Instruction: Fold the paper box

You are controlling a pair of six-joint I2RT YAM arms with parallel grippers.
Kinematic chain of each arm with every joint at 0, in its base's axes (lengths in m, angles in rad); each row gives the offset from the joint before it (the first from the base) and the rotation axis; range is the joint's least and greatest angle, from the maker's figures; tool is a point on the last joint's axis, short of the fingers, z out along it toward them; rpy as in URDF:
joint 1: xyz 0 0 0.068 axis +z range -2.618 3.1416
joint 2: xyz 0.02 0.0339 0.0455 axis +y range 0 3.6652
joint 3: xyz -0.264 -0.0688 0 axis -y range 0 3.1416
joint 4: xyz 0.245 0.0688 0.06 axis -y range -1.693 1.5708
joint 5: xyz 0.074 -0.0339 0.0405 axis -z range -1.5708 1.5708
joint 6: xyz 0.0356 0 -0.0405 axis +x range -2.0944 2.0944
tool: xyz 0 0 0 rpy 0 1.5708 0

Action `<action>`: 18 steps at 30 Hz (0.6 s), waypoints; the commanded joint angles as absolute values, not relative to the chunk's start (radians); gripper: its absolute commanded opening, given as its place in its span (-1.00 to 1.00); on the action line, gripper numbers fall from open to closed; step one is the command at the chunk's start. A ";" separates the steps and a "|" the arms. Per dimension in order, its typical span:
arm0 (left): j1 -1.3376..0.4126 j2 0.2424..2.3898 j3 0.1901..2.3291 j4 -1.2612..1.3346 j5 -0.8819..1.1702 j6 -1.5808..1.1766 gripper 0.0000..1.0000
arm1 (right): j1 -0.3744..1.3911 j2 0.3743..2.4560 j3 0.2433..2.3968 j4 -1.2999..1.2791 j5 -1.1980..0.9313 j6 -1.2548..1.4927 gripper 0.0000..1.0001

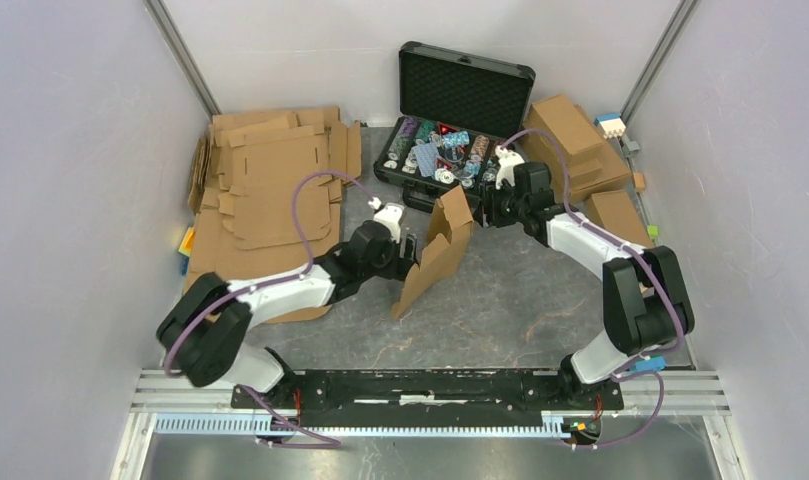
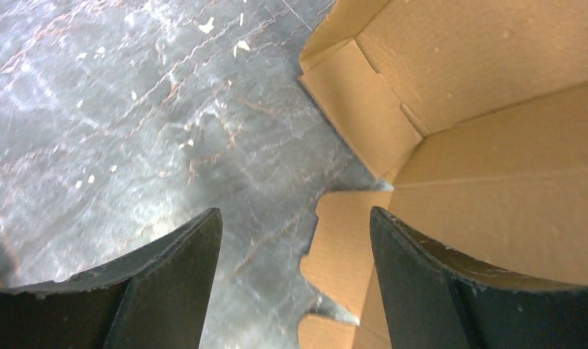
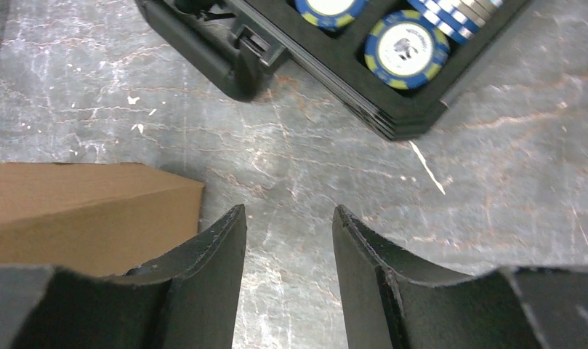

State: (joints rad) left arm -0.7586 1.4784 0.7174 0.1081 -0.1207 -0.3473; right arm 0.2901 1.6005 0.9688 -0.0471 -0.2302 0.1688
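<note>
The paper box (image 1: 438, 250) is a brown cardboard sheet, partly folded, standing tilted on the grey table at the centre. Its inner walls and tabs fill the right of the left wrist view (image 2: 487, 145). My left gripper (image 1: 412, 253) is open just left of the box, its right finger (image 2: 421, 283) against the cardboard, nothing between the jaws. My right gripper (image 1: 483, 207) is open and empty just right of the box's top edge, above bare table. A corner of the box shows at the left of the right wrist view (image 3: 80, 207).
A stack of flat cardboard sheets (image 1: 270, 190) lies at the back left. An open black case of chips (image 1: 450, 145) stands behind the box, its edge in the right wrist view (image 3: 334, 65). Folded cardboard boxes (image 1: 580, 150) are piled at the back right.
</note>
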 commanded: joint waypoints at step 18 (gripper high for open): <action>-0.806 0.879 0.467 -0.197 0.112 -0.642 0.36 | 0.252 1.018 0.658 -0.095 -0.154 0.225 0.11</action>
State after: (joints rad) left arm -0.7685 0.8051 0.4587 -0.1909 0.0139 -0.5495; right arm 0.2535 1.0500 0.6651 -0.0723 -0.1398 0.2382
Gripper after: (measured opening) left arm 0.682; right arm 0.550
